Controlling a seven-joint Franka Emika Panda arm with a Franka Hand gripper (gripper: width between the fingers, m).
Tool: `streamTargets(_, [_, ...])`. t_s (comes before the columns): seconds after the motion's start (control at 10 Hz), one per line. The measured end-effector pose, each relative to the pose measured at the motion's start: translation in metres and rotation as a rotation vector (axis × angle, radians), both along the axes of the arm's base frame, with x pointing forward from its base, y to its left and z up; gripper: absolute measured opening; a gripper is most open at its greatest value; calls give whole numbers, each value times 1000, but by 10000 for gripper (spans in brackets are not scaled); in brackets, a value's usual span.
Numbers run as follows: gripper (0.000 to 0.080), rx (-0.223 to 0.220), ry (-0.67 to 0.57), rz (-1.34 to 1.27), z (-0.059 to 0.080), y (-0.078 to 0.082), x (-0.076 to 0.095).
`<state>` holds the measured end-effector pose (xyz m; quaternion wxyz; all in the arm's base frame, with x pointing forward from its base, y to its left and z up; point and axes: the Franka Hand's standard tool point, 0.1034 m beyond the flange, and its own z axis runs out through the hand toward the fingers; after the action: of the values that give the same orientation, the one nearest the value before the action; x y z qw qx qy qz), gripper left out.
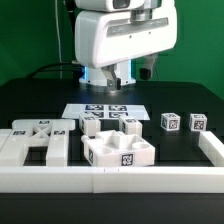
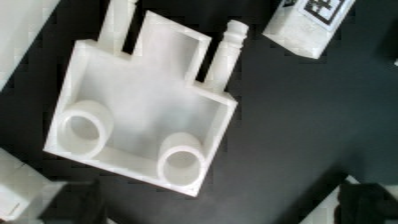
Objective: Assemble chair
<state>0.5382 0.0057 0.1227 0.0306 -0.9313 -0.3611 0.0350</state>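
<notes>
The chair lies in loose white tagged parts on the black table. A square blocky part (image 1: 120, 150) sits near the front wall, with two small blocks (image 1: 130, 125) behind it. Two tagged cubes (image 1: 170, 122) stand at the exterior view's right, and larger flat parts (image 1: 35, 142) lie at its left. My gripper (image 1: 118, 76) hangs above the parts near the front wall. In the wrist view it (image 2: 196, 206) is open and empty, with dark fingers (image 2: 25, 200) at the frame's edges. Beneath it is a square white part (image 2: 143, 110) with two round sockets and two pegs. A tagged part (image 2: 313, 24) lies beside that.
The marker board (image 1: 104, 109) lies flat behind the parts. A long white border wall (image 1: 110, 181) runs along the front and up the exterior view's right side (image 1: 212, 150). Black table shows between the parts.
</notes>
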Motion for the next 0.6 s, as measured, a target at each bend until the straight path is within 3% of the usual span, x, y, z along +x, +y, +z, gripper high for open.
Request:
streamTargets(0.4, [650, -6, -4, -117, -13, 4, -2])
streamTargets(0.6, [650, -8, -14, -215, -22, 7, 10])
